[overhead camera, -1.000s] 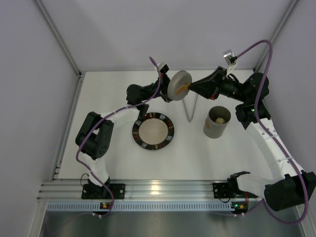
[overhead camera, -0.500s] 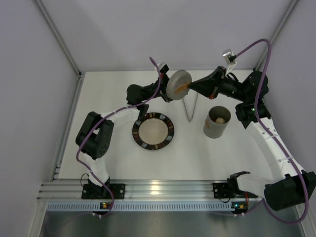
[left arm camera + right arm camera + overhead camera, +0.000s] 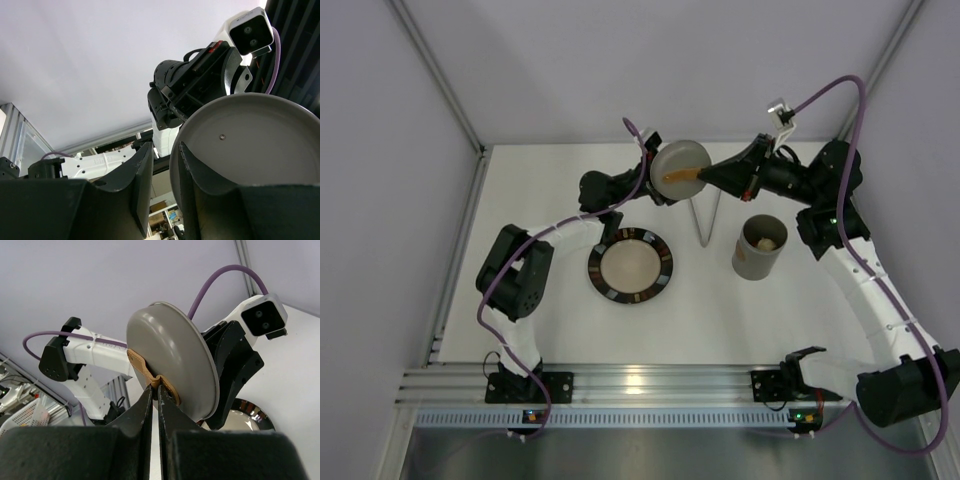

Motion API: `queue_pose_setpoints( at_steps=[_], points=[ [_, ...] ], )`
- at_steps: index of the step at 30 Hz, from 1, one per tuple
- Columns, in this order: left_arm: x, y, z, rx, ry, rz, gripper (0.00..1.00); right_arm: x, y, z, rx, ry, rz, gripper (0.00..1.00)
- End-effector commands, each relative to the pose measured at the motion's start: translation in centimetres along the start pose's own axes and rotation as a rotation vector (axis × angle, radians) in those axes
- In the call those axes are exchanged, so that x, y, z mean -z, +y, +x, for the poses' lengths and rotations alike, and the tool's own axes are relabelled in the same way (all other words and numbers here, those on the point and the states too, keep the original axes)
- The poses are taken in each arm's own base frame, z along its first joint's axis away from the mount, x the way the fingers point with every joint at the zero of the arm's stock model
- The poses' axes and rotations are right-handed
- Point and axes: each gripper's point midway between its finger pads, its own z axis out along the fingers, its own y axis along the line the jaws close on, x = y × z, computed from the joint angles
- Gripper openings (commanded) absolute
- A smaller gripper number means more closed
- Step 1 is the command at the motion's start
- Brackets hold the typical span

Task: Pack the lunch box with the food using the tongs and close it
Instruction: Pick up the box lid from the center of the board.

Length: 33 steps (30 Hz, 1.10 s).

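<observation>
Overhead downward, wrist close-ups upward, sharing lid (image 3: 672,158)

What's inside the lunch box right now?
With the lid off, pale cream-tan food pieces show inside the lunch box. Anything beneath them is covered by those pieces and the grey wall, so the count is unclear.

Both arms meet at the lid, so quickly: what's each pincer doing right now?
Left pincer: open, fingers parted at the rim of the round grey metal lid.
Right pincer: closed, holding that lid by its tan strap.
</observation>
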Motion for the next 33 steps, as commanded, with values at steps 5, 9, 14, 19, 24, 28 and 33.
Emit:
queue_pose_setpoints(
  at_steps=[5, 9, 14, 19, 24, 28, 33],
  points=[
    [0.9, -4.5, 1.9, -0.127, 0.046, 0.176, 0.33, 0.1, 1.9, -2.7, 0.075, -0.051, 0.005, 0.0],
    [1.7, -4.2, 0.9, -0.123, 0.002, 0.166, 0.34, 0.3, 1.5, -3.1, 0.082, -0.053, 0.047, 0.0],
    [2.6, -4.0, -0.1, -0.134, -0.043, 0.156, 0.34, 0.6, 1.3, -3.2, 0.069, -0.049, 0.067, 0.0],
    [3.3, -3.8, -1.3, -0.144, -0.07, 0.137, 0.34, 0.8, 1.1, -3.0, 0.056, -0.038, 0.091, 0.0],
    [5.0, -1.9, -3.7, -0.146, -0.148, 0.037, 0.31, 1.8, 0.9, -3.2, 0.047, -0.044, 0.132, 0.0],
    [7.4, -0.4, -5.8, -0.144, -0.231, -0.043, 0.26, 3.1, 0.3, -3.4, 0.013, -0.037, 0.19, 0.0],
    [9.5, 2.4, -6.8, -0.216, -0.304, -0.222, 0.24, 5.5, -1.6, -3.8, -0.053, -0.05, 0.295, 0.0]
  ],
)
